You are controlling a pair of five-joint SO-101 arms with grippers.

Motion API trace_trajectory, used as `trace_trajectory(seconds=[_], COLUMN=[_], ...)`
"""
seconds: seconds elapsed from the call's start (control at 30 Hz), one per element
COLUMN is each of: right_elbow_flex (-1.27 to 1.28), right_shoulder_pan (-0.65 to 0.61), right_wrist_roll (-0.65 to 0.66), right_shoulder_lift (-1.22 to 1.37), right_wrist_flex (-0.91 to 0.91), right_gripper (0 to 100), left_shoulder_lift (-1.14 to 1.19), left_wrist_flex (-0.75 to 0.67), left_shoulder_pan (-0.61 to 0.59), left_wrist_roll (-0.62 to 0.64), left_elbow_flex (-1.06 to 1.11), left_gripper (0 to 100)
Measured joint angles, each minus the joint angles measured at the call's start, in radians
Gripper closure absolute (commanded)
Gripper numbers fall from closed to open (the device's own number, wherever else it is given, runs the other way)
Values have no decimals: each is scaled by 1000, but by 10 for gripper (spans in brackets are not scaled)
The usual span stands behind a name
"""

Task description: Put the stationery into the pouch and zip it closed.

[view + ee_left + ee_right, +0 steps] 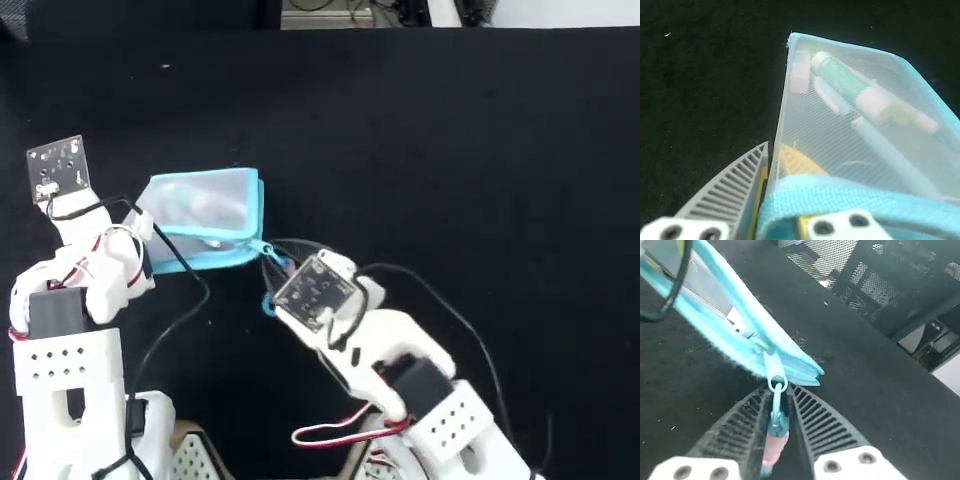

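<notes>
Pouch (205,215) looks light, floppy mesh; left gripper (775,150) pinches its 9 o'clock edge, right gripper (776,395) clamps the small pull (775,420) at 4 o'clock, likely slippery.

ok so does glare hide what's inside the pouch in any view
High view: the pouch face catches the light and goes pale, so its contents can't be made out. Left wrist view: no glare, and the stationery shows through the mesh. Right wrist view: the zipper pull is evenly lit, with a bright patch in the room behind.
</notes>
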Motion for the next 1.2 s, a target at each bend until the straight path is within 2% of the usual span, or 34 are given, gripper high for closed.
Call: trace_trajectory(seconds=[0.17, 0.37, 0.83, 1.0, 1.1, 1.2], right_elbow_flex=[0, 0, 2, 2, -15, -89], right_shoulder_pan=[2, 3, 5, 0, 0, 3], right_wrist_roll=[0, 2, 9, 9, 9, 15], right_shoulder_lift=[-32, -35, -35, -35, -17, 164], right_wrist_flex=[51, 78, 84, 64, 68, 72], right_gripper=[876, 917, 904, 795, 798, 810], left_shoulder_lift=[0, 0, 0, 0, 0, 0], left_wrist_flex=[0, 0, 0, 0, 0, 0], left_shoulder_pan=[0, 0, 0, 0, 0, 0], left_wrist_roll=[0, 0, 0, 0, 0, 0], left_elbow_flex=[0, 0, 0, 0, 0, 0], left_gripper=[970, 970, 970, 970, 970, 970])
